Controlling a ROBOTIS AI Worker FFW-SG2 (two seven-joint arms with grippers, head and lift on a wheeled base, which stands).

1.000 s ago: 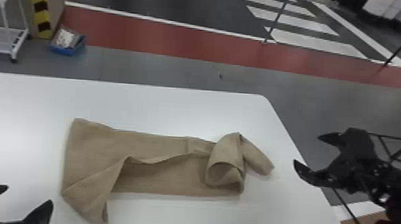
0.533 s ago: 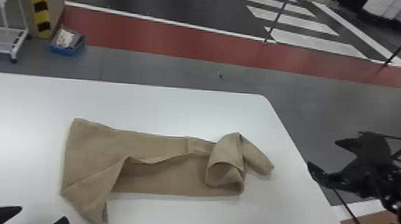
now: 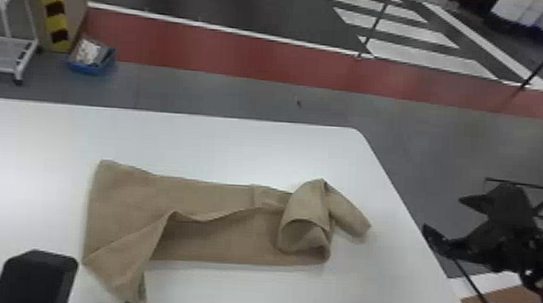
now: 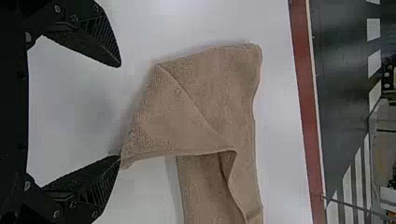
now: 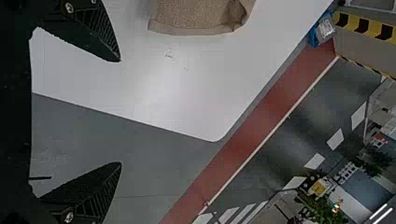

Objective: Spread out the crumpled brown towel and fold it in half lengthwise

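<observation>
Brown towel (image 3: 201,198) lies on surface (image 3: 239,151), R end bunched. L fingers (image 4: 88,186), apart, are by its loose corner (image 4: 130,154), prob. b/c that flap opens 1st; R fingers (image 5: 93,35), also apart, sit off-side, likely staying clear.

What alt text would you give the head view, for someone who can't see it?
A crumpled brown towel lies partly spread across a white table, its right end curled into a loose roll. The robot's left gripper is at the bottom left; its open right gripper is beyond the table's right edge.
</observation>
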